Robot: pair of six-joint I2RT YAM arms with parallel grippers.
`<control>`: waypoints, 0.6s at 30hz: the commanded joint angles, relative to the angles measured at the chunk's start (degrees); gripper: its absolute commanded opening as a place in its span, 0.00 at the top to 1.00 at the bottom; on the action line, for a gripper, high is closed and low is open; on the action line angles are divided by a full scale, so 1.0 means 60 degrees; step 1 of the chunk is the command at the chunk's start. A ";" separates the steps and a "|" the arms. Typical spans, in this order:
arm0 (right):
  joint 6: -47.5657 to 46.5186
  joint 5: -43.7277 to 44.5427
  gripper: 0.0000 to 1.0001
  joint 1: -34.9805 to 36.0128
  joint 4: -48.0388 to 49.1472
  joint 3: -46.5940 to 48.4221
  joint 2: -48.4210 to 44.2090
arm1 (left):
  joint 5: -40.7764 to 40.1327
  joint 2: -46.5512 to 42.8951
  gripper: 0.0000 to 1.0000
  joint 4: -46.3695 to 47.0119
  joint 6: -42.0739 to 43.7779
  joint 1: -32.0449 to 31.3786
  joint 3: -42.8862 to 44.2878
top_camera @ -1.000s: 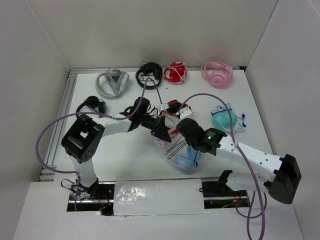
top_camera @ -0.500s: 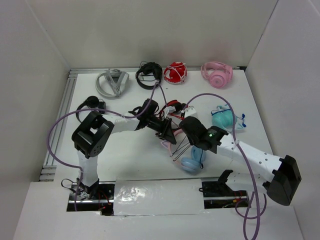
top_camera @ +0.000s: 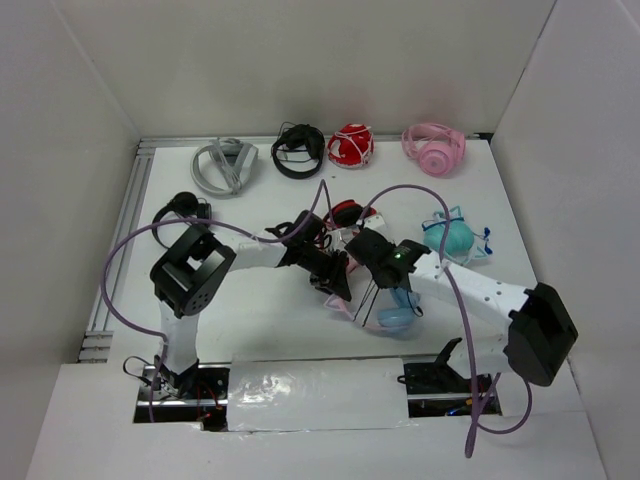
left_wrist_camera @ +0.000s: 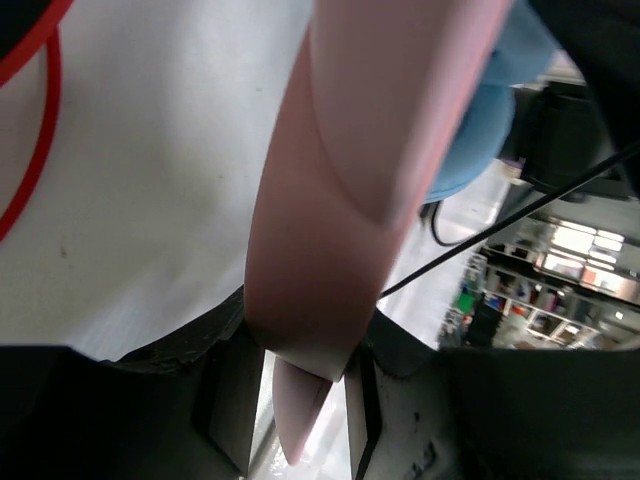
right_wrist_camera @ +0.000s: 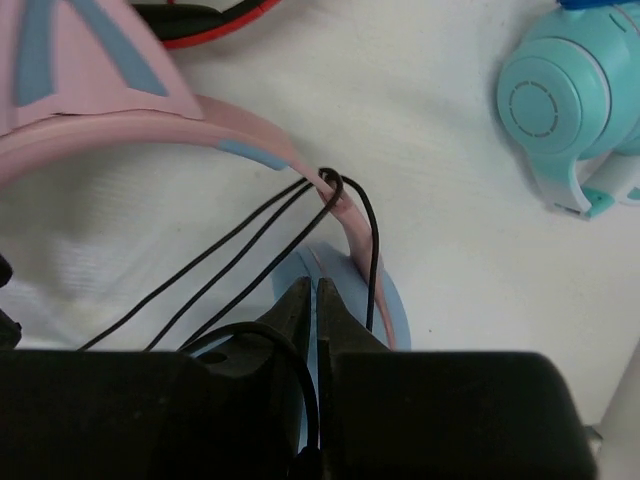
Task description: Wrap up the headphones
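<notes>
Wrapping headphones (top_camera: 393, 316) | left gripper (left_wrist_camera: 300, 400) clamped on pink headband (left_wrist_camera: 350, 150) | black cable (right_wrist_camera: 240, 250) just ahead of right gripper (right_wrist_camera: 316, 300), nearer arm, hold unclear

Left arm (top_camera: 245, 255) and right arm (top_camera: 470, 295) stretch inward, wrists nearly meeting. The left gripper (left_wrist_camera: 300, 395) is clamped on the pink band of the headphones (left_wrist_camera: 380, 130). The right gripper (right_wrist_camera: 312, 292) points down, its fingers almost together with a thin slit between them.

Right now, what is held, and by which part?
Left gripper clamps the cat-ear headphones by the pink headband. Their black cable runs into the right gripper's narrow gap; a grip there cannot be told.
</notes>
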 commanded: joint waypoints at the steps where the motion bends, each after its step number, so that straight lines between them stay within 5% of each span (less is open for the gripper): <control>1: 0.0445 0.1146 0.87 -0.0159 -0.0468 0.0796 0.0566 | -0.1108 -0.0320 0.70 -0.0649 0.0769 -0.0256 -0.0083; 10: 0.0343 0.1235 0.85 -0.0115 -0.0733 0.1031 0.1125 | -0.1636 -0.0569 0.53 -0.1001 0.0799 -0.0315 -0.0142; 11: 0.0386 0.1249 0.85 -0.0043 -0.0791 0.1046 0.1110 | -0.1650 -0.0584 0.56 -0.1001 0.0799 -0.0344 -0.0113; 14: 0.0591 0.1294 0.85 0.0205 -0.0996 0.1149 0.0964 | -0.1518 -0.0657 0.97 -0.0986 0.0974 -0.0520 -0.0025; 18: 0.0972 0.1235 0.83 0.0543 -0.1377 0.1310 0.0584 | -0.1228 -0.0672 1.00 -0.0972 0.1107 -0.0871 0.0194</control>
